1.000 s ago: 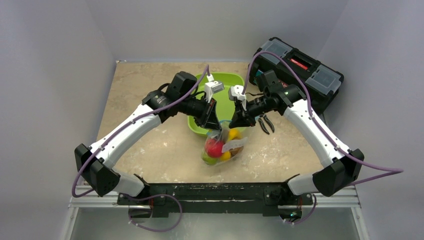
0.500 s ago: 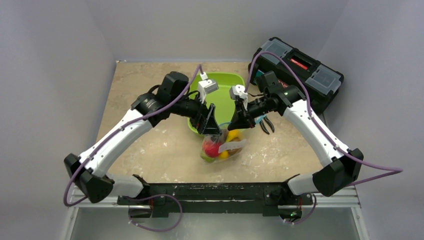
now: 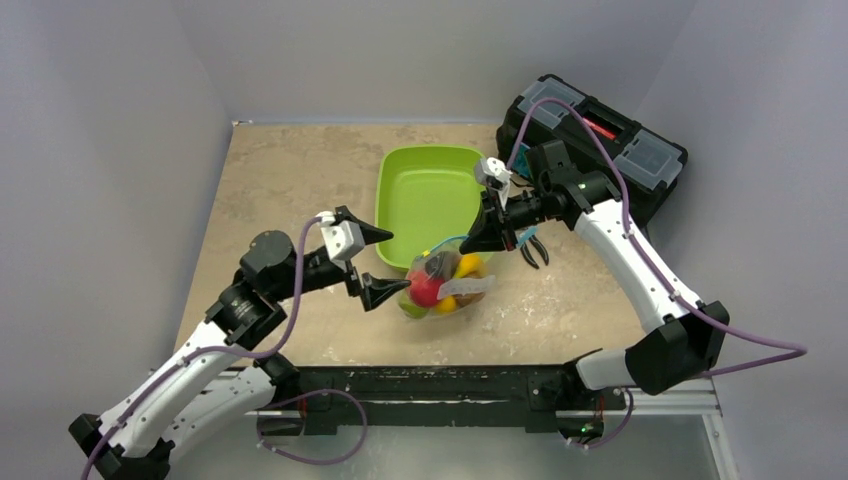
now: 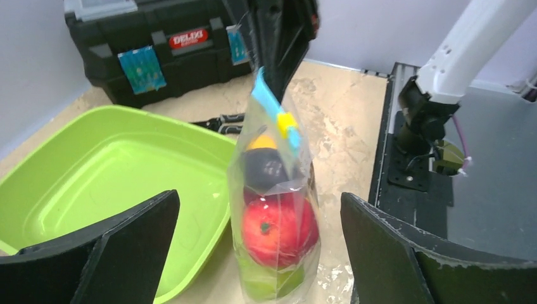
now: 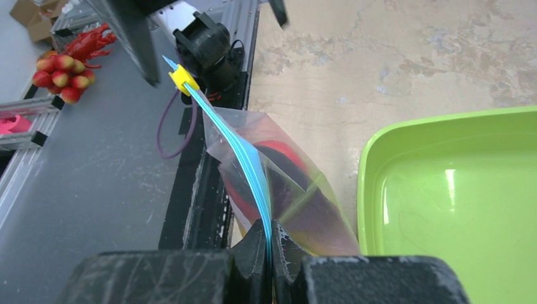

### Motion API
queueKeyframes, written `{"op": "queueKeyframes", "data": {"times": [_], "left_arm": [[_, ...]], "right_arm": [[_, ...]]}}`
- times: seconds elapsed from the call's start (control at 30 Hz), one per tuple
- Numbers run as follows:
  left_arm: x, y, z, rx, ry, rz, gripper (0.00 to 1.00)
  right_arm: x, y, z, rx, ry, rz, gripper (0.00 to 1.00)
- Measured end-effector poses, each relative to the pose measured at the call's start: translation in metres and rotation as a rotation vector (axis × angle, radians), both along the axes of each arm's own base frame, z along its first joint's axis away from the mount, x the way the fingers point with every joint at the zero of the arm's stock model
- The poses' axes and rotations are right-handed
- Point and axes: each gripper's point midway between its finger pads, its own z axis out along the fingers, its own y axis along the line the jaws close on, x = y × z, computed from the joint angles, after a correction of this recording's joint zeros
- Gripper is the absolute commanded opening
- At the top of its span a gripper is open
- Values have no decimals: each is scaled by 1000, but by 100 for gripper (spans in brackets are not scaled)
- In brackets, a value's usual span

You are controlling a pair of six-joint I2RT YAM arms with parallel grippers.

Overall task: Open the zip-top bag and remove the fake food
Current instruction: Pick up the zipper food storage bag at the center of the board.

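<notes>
The left tool (image 3: 399,261) stands wide open just beside the zip-top bag (image 3: 445,285), touching nothing. The right tool (image 5: 271,234) is clamped shut on the bag's teal zipper strip (image 5: 244,158), holding it up in the air above the table, in front of the lime-green tray (image 3: 425,195). The fake food is inside the bag: a red apple (image 4: 278,229), a dark plum (image 4: 266,170) above it and a green piece below. The black toolbox (image 3: 600,140) has a red label (image 4: 188,38) beginning "DELI".
</notes>
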Motion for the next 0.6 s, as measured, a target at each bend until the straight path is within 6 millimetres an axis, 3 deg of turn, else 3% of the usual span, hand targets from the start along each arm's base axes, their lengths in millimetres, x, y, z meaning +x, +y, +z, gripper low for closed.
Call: {"op": "queueKeyframes", "data": {"times": [0.17, 0.27, 0.5, 0.6], "left_arm": [[19, -16, -22, 10, 36, 29, 92], [22, -30, -23, -1, 43, 19, 86], [28, -49, -23, -39, 70, 4, 53], [30, -54, -26, -43, 95, 3, 49]], "right_arm": [[-1, 2, 3, 14, 10, 4, 0], [0, 2, 3, 15, 12, 2, 0], [-1, 2, -1, 13, 29, -3, 0], [-1, 2, -1, 14, 29, -3, 0]]}}
